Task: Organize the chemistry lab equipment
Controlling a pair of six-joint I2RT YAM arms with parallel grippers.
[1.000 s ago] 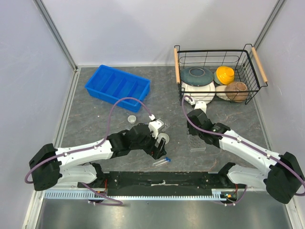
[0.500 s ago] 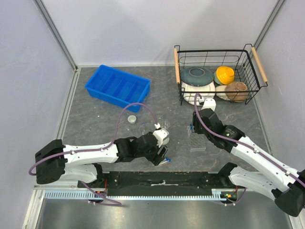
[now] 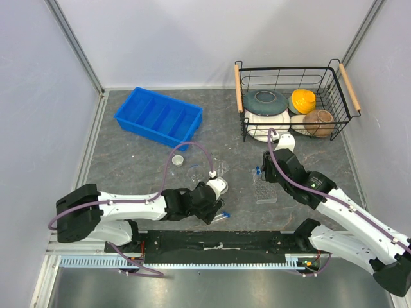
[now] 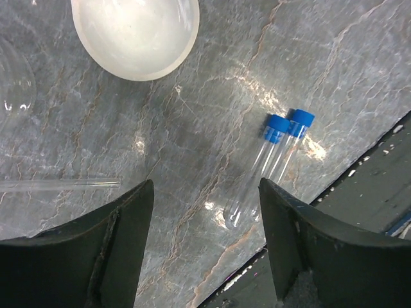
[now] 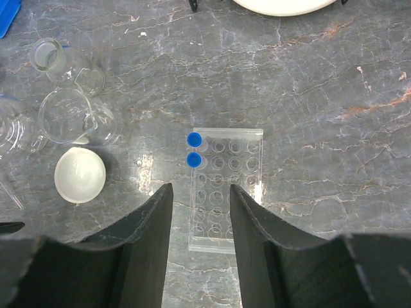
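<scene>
Here, my left hand (image 4: 205, 186) hovers spread above two blue-capped tubes (image 4: 264, 157); my right hand (image 5: 201, 188), also spread, hovers over the rack (image 5: 234, 160).

Grey table (image 3: 128, 163): blue tray (image 3: 158, 118), wire basket (image 3: 289, 68), rack (image 5: 215, 186), dish (image 5: 79, 174), beakers (image 5: 77, 119), tubes (image 4: 262, 163).

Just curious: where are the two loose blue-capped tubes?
Left wrist view: the blue-capped tubes lie side by side beneath the left claw, near the white round dish.

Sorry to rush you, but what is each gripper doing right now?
Left gripper: open, empty, above two blue-capped clear tubes lying flat.
Right gripper: open, empty, above the clear plastic tube rack.
</scene>
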